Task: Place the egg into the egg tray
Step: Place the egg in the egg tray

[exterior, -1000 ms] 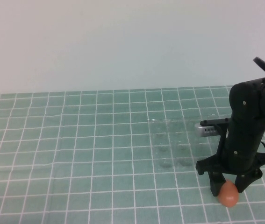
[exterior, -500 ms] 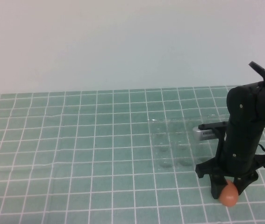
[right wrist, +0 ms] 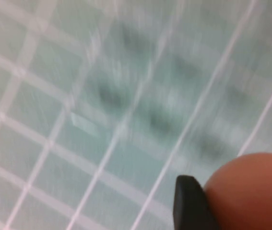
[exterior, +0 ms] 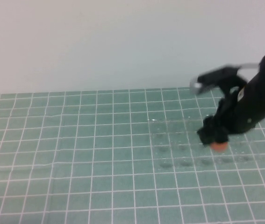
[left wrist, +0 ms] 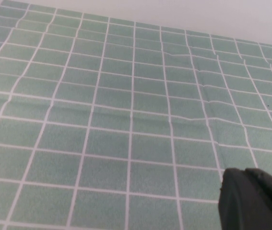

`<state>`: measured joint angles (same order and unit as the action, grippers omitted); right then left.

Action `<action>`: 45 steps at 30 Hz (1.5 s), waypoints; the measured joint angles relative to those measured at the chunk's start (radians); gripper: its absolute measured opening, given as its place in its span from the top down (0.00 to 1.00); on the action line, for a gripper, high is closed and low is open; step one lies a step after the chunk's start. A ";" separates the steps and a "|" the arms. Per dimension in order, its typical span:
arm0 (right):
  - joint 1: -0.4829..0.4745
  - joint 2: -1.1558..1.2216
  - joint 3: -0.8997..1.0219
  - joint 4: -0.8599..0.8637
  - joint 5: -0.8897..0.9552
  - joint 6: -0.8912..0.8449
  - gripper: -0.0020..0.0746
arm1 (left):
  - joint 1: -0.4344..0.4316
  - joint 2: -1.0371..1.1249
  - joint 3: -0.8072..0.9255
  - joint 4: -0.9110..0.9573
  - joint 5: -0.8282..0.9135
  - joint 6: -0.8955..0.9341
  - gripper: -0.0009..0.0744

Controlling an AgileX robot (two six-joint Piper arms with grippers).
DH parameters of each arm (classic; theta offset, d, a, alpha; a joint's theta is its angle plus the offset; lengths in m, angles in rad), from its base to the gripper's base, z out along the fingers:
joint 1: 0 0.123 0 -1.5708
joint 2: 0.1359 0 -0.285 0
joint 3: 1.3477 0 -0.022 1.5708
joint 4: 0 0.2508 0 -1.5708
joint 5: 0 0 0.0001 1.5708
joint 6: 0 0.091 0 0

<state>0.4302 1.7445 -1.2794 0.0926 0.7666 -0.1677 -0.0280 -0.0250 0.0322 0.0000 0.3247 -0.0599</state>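
The orange-brown egg (exterior: 219, 146) hangs in the air, pinched by my right gripper (exterior: 215, 141), which is shut on it. Both sit just above the clear egg tray (exterior: 174, 140), over its right half. In the right wrist view the egg (right wrist: 251, 191) fills the corner with one black finger (right wrist: 188, 203) pressed against its side, and the tray's shallow cups (right wrist: 159, 120) show blurred below. My left gripper (left wrist: 253, 201) appears only in the left wrist view, low over bare mat, its fingers together and holding nothing.
A green mat with a white grid (exterior: 76, 154) covers the table up to a pale wall (exterior: 99, 42) at the back. The right arm's black body (exterior: 258, 100) rises to the right of the tray.
My right gripper closed on the egg at the front right of the mat, lifted it and carried it back and left to above the tray. The left arm has not moved.
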 joint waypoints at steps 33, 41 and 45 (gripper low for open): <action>0.127 -0.204 0.506 -0.152 -1.141 -0.230 0.50 | 0.000 0.000 0.000 0.000 0.000 0.000 0.99; 0.127 -0.083 0.540 -0.189 -1.418 0.052 0.50 | 0.000 0.000 0.000 0.000 0.000 0.000 0.99; 0.127 -0.004 0.540 -0.303 -1.489 0.117 0.50 | 0.000 0.000 0.000 0.000 0.000 0.000 0.99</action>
<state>0.5568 1.7401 -0.7389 -0.2102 -0.7219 -0.0510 -0.0280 -0.0250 0.0322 0.0000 0.3247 -0.0599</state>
